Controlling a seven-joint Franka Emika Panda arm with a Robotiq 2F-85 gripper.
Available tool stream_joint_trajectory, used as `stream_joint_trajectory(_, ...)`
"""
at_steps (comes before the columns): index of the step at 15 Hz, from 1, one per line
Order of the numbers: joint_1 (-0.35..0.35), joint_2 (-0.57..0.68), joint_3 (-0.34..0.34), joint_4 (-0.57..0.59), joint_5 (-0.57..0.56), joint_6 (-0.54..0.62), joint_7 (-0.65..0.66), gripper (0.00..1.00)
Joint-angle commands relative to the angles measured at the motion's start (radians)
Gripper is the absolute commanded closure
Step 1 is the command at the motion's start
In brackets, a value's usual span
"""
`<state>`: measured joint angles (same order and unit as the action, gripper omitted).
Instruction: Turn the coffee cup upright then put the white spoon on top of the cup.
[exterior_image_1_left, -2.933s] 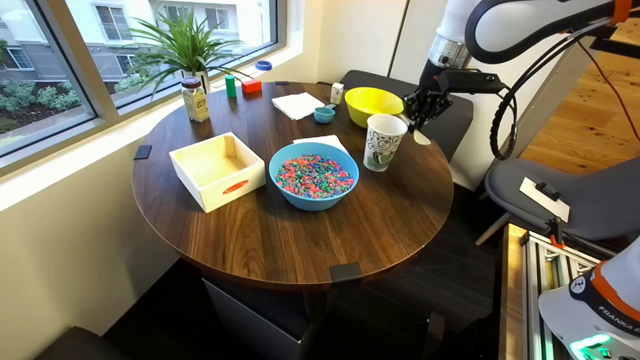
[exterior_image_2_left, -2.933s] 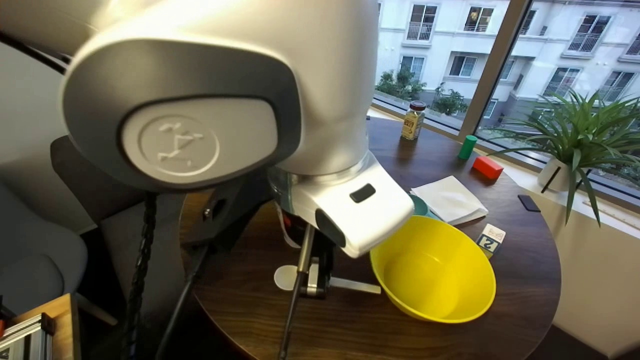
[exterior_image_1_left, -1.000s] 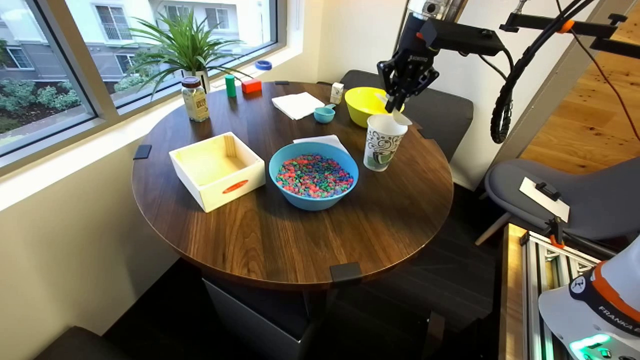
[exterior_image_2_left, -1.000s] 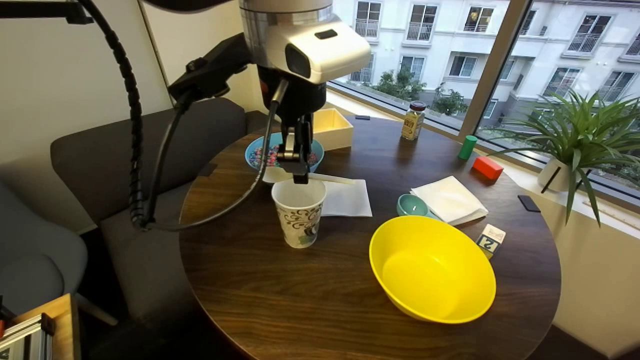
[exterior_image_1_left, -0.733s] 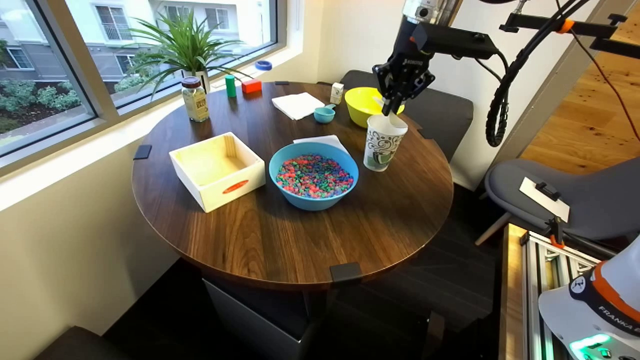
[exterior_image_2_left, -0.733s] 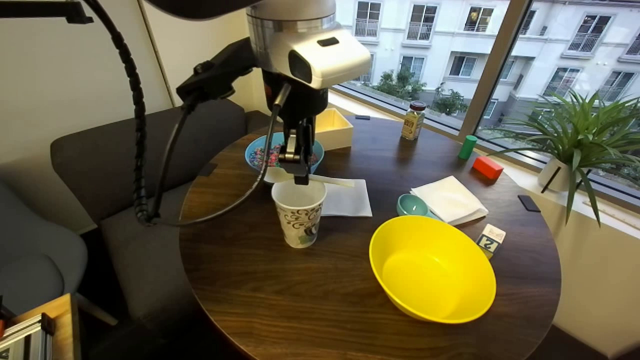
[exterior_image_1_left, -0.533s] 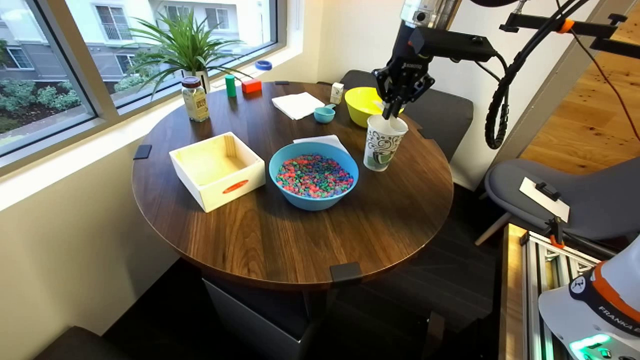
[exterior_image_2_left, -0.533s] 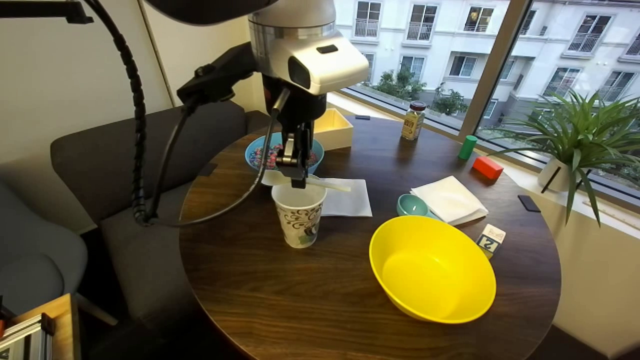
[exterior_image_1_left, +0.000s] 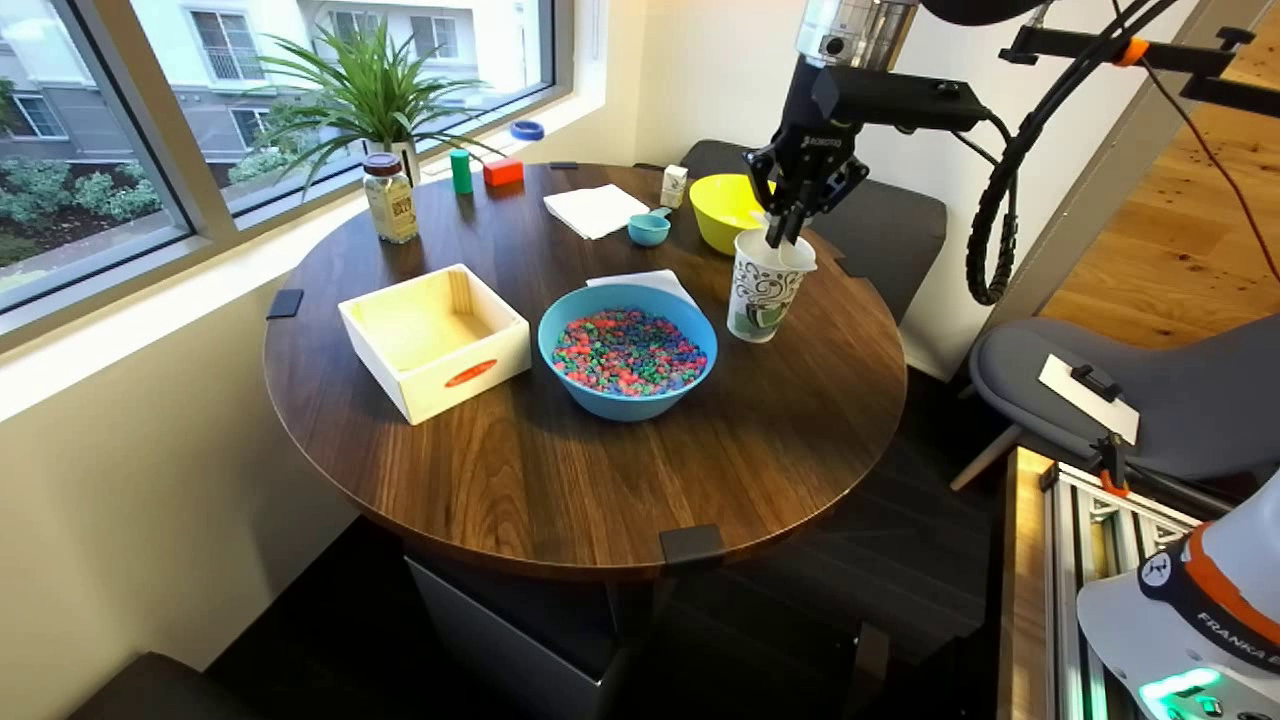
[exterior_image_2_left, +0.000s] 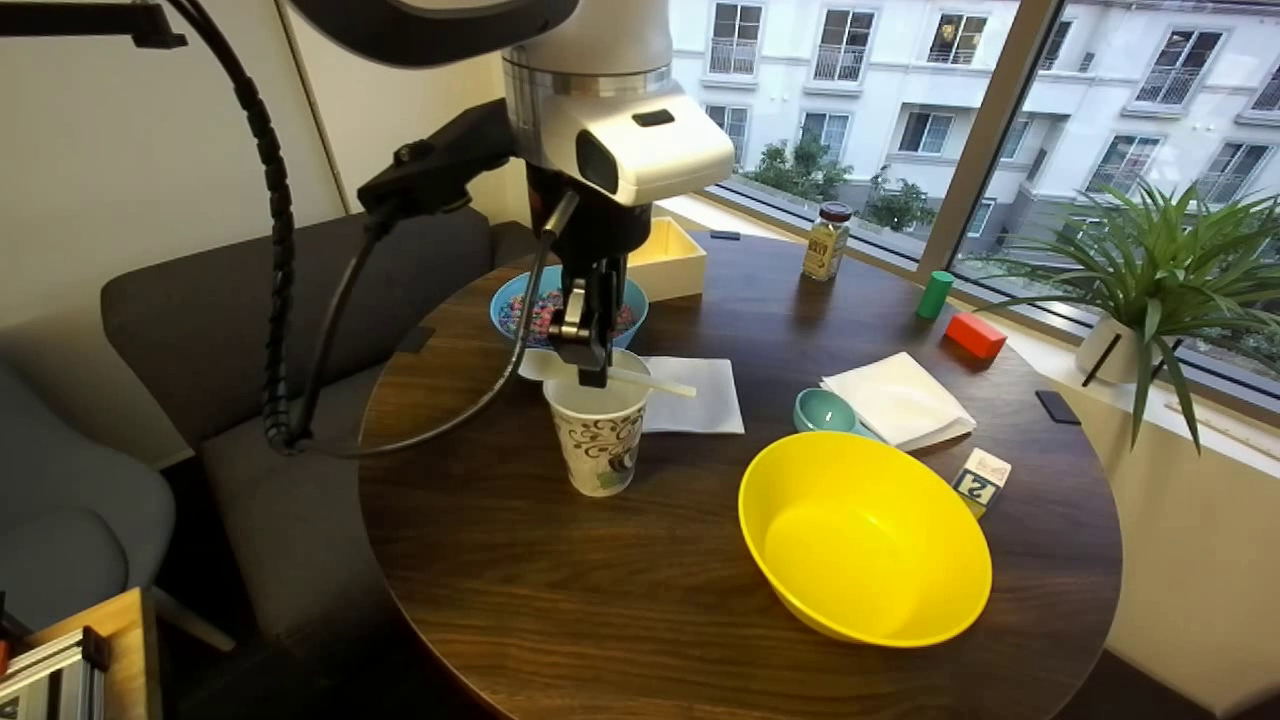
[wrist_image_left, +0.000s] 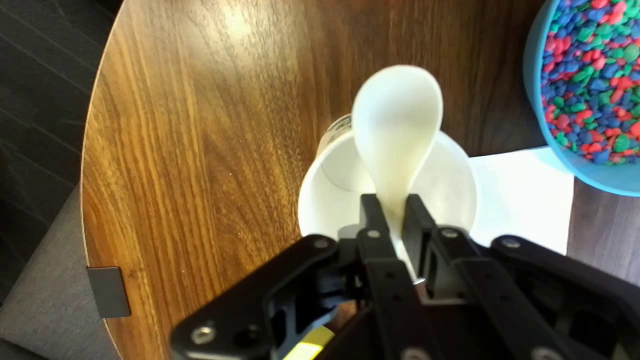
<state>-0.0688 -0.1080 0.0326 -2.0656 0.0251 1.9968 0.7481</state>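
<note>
1. Coffee cup (exterior_image_2_left: 602, 445): upright on the bench (exterior_image_2_left: 620, 600), near mid-frame in an exterior view.
2. End effector (wrist_image_left: 393, 210): pinching the white spoon (wrist_image_left: 397, 110) over the cup's mouth, wrist view, right of centre.

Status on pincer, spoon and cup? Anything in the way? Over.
Pincer gripping white spoon. Spoon over mouth of upright paper coffee cup, contact unclear. Blue bowl nearby, apart from cup, seemingly not in the way.
</note>
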Motion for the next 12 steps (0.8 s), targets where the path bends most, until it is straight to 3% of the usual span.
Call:
stream_joint_trajectory(1,0.012,0.017,-0.006,0.024,-0.012,-0.036,0.025,0.95)
stream_joint_trajectory(2,0.012,0.018,-0.006,0.024,-0.015,-0.035,0.028,0.82)
stream_joint_trajectory(3,0.012,0.020,-0.006,0.024,-0.016,-0.035,0.029,0.58)
stream_joint_trajectory(6,0.012,0.020,-0.007,0.025,-0.013,-0.036,0.030,0.49)
stream_joint_trajectory(12,0.014,-0.011,-0.003,0.019,-0.036,-0.035,0.040,0.05)
